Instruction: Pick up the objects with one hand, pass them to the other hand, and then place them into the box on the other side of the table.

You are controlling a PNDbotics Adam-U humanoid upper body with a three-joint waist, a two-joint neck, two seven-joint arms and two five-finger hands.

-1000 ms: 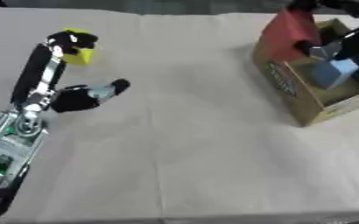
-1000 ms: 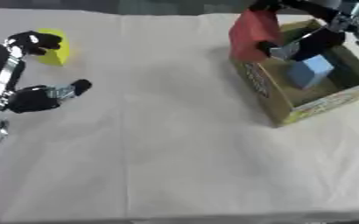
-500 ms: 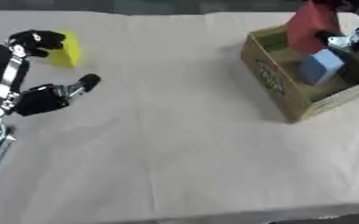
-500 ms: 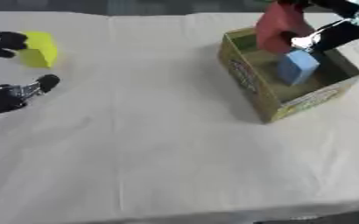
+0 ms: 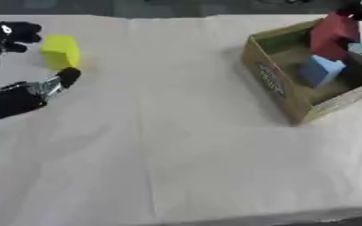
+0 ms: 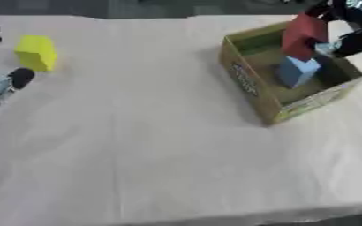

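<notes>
My right hand reaches in from the upper right corner, its fingers curled round a red block. The red block hangs just above the inside of the open cardboard box. A blue block lies on the box floor, right below the red one. At the far left a yellow block rests on the cloth. My left hand stands open beside it, with fingers to the block's left and the thumb just below it. Whether the hand touches the yellow block is unclear.
A pale cloth covers the whole table. Its front edge runs along the bottom of the views, with a dark strip beyond the far edge. The box stands at an angle on the right side.
The camera has swung, shifting the whole picture. The red block in my right hand has moved from the box's far left corner to over its inside. My left hand has drawn back a little, up and to the left.
</notes>
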